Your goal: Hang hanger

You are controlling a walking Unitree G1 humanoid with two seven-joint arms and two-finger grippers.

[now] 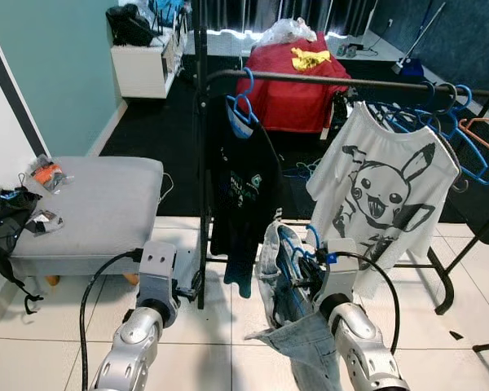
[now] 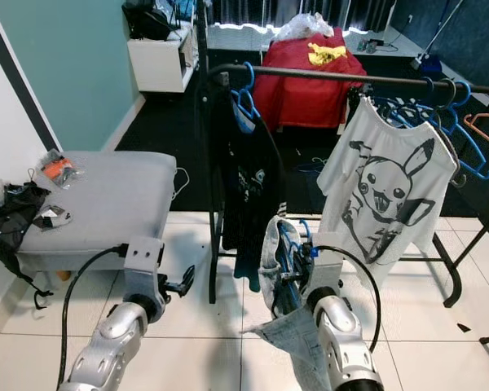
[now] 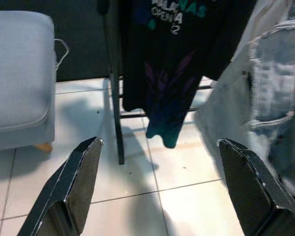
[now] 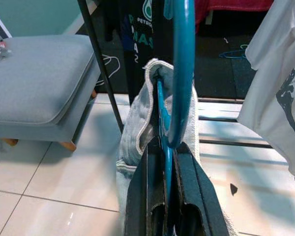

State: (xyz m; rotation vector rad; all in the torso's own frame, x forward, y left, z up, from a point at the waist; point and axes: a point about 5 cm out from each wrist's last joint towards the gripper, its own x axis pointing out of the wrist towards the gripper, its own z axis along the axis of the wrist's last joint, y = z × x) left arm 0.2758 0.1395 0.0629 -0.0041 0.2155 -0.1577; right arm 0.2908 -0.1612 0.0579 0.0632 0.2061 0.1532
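A blue hanger (image 4: 182, 73) carrying a pale denim garment (image 1: 270, 265) is held upright in front of me, below the black clothes rail (image 1: 334, 80). My right gripper (image 4: 168, 160) is shut on the hanger's neck below the hook, its fingers (image 4: 196, 187) pressed against both sides. On the rail hang a black T-shirt (image 1: 244, 179) on a blue hanger and a white cartoon T-shirt (image 1: 383, 191). My left gripper (image 3: 160, 142) stays open and low over the tiled floor, left of the rack's post, holding nothing.
A grey padded ottoman (image 1: 98, 204) stands to the left with small items and a black bag (image 1: 4, 224) on its end. Several empty blue hangers (image 1: 464, 134) hang at the rail's right end. The rack's foot (image 1: 444, 289) juts out at the right. A red-covered object (image 1: 293, 85) lies behind.
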